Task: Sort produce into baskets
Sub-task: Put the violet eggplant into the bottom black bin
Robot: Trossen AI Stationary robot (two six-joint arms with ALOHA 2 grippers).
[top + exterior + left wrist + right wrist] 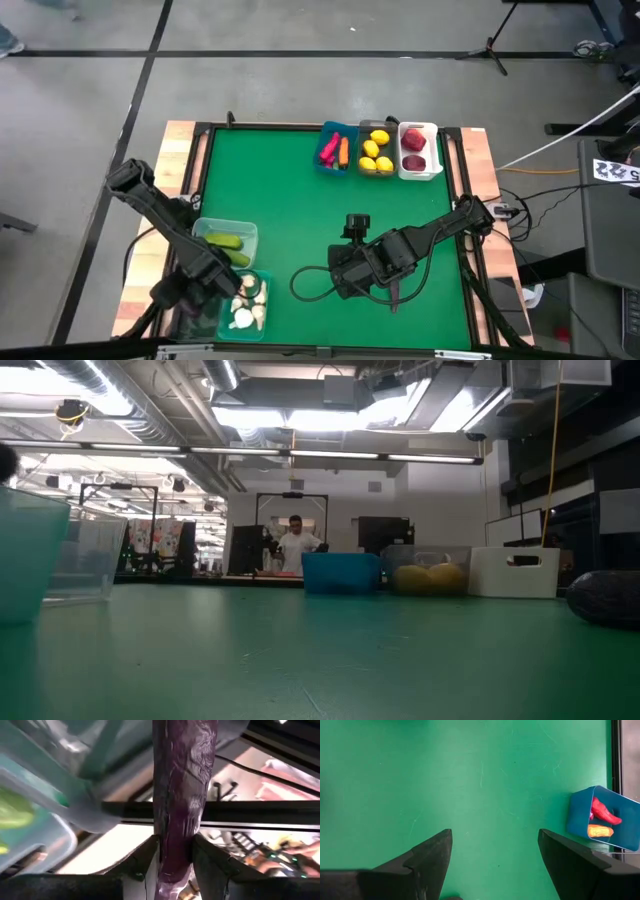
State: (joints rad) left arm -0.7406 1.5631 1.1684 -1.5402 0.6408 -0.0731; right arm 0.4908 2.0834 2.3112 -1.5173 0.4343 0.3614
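A glossy dark purple eggplant sits between black fingers. The counter is green. A blue basket holds pink and orange; lemons are yellow.

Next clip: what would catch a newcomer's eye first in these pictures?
Probably the dark purple eggplant clamped in the left claw, at the table's near-left corner by the bins of cucumbers and garlic. Next, the far-edge row: blue bin, the lemons and the white bin. The right claw hangs open over bare green mat.
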